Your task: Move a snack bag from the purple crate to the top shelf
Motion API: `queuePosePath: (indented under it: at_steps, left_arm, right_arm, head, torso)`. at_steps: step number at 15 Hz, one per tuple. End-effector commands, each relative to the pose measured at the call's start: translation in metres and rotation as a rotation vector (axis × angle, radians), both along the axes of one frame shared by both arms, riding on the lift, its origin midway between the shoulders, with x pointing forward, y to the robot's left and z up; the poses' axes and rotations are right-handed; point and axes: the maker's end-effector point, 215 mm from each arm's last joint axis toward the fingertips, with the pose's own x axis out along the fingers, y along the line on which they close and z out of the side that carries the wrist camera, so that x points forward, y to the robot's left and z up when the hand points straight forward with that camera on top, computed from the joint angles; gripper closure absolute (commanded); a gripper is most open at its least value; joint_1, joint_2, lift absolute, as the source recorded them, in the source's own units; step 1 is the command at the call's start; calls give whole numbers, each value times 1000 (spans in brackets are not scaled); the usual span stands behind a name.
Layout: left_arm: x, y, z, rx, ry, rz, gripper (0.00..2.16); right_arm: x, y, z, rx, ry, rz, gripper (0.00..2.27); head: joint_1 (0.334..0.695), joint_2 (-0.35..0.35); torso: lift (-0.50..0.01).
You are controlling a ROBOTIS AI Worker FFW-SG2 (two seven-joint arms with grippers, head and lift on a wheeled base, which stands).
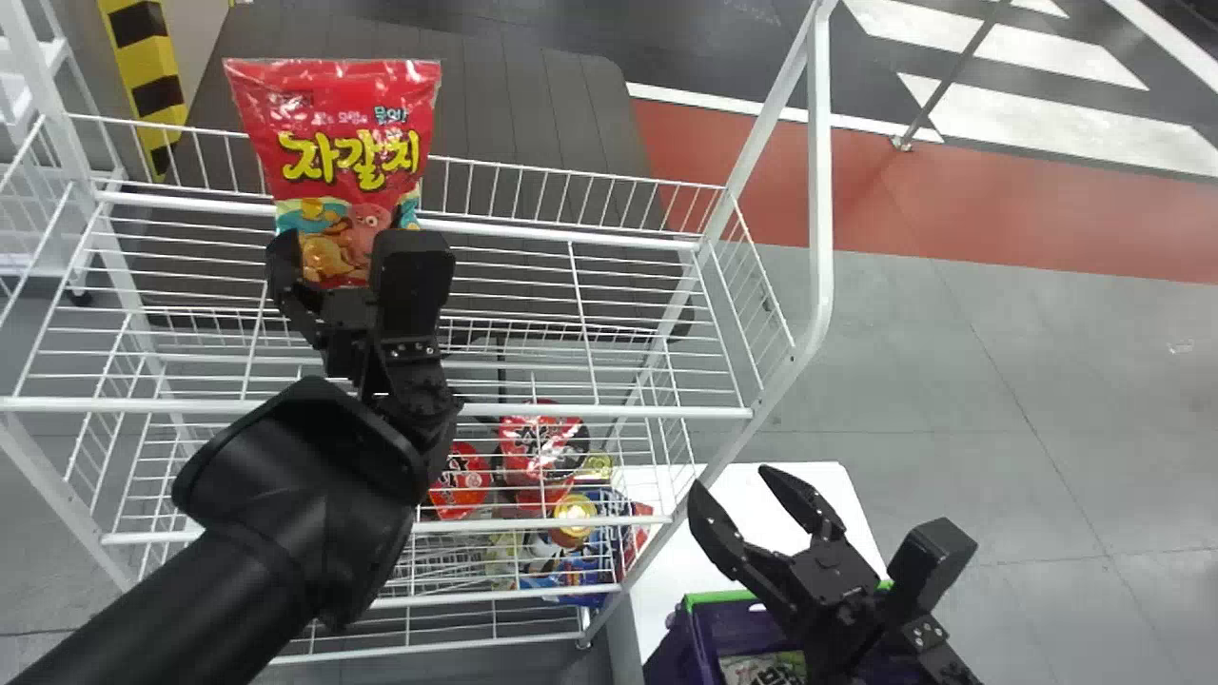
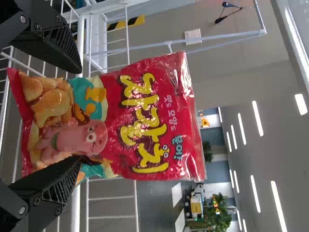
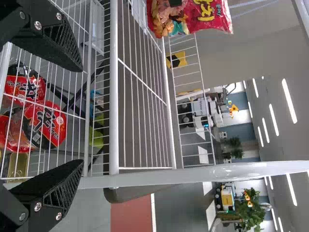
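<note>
My left gripper (image 1: 348, 244) is over the top shelf (image 1: 514, 228), its fingers wide apart at the lower part of the red snack bag (image 1: 352, 124). The bag is upright; whether its bottom rests on the wire is hidden. In the left wrist view the gripper (image 2: 81, 115) stands open, the bag (image 2: 145, 116) beyond its fingers, its lower end partly covered by one. My right gripper (image 1: 731, 478) is open and unladen above the purple crate (image 1: 699, 639), which holds more bags. The right wrist view shows this gripper (image 3: 83, 116) too, and the snack bag (image 3: 205, 17) farther off.
Red noodle cups (image 1: 542, 442) and other packs are on a lower shelf. A white table (image 1: 780, 514) bears the crate to the right of the rack. The rack's right post (image 1: 818, 190) rises between the top shelf and the right arm's side.
</note>
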Motion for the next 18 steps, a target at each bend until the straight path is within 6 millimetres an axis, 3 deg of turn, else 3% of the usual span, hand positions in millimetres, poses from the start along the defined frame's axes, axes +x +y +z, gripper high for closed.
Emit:
queuePosePath:
  at_steps: [1,13,18]
  left_arm:
    - [6,6,-6,3,13,6,218]
    - [8,-4,-14,-25,39,-36,265]
    - [15,5,-25,-20,68,-36,275]
  right_arm:
    - [0,1,0,3,1,-1,167]
    - [-2,-1,-6,8,17,-7,167]
    - [-3,-2,-6,14,19,-9,167]
  head:
    - [695,-293]
    - [695,-294]
    - [695,-287]
  torso:
    - [1]
    - [1]
    - [1]
